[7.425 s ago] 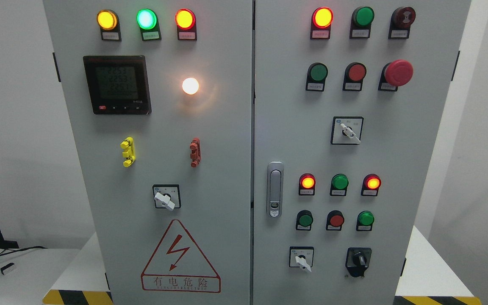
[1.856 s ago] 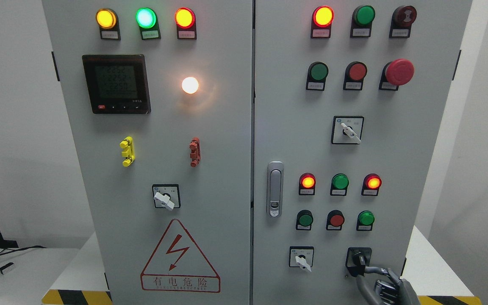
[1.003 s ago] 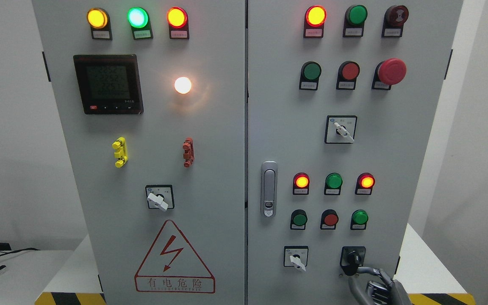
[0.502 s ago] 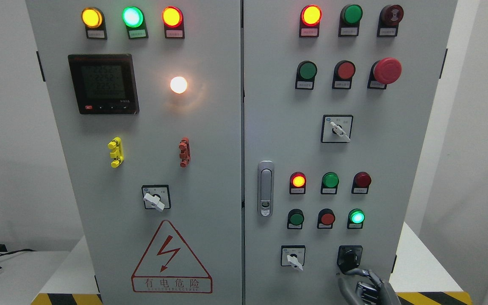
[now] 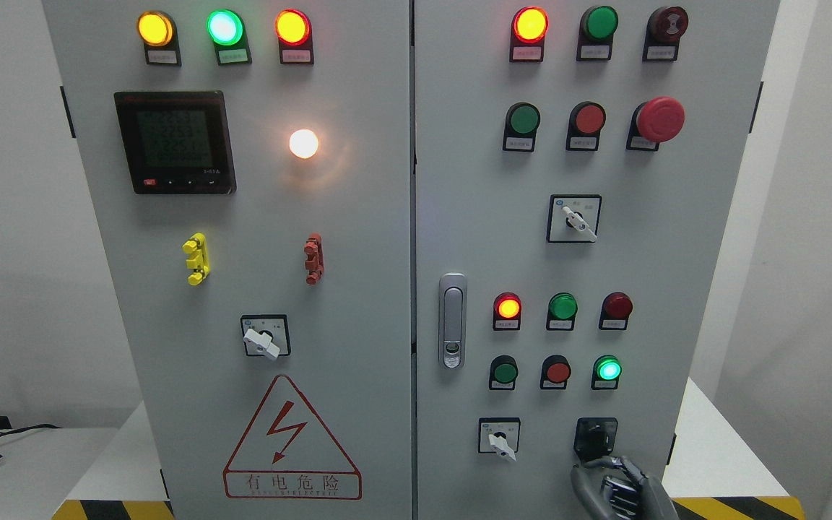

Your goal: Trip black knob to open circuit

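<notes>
The black knob (image 5: pixel 595 435) sits on its black square plate at the lower right of the right cabinet door (image 5: pixel 676 289). My right hand (image 5: pixel 593 469) comes up from the bottom edge. Its grey fingers (image 5: pixel 614 464) are curled just under the knob's plate and do not clasp the knob. Above the knob, the small green lamp (image 5: pixel 607 369) glows and the red lamp (image 5: pixel 617 305) over it is dark. The left arm does not show.
A white-handled selector (image 5: pixel 500 440) sits left of the knob. Higher up are rows of buttons and a red mushroom stop button (image 5: pixel 660 119). The door latch (image 5: pixel 452 320) is by the centre seam. The left door (image 5: pixel 358 303) carries a meter, lamps and a warning triangle.
Between one second and half a second ago the right red lamp went dark and the green lamp below it lit up. My right hand has come up into view below the knob.
</notes>
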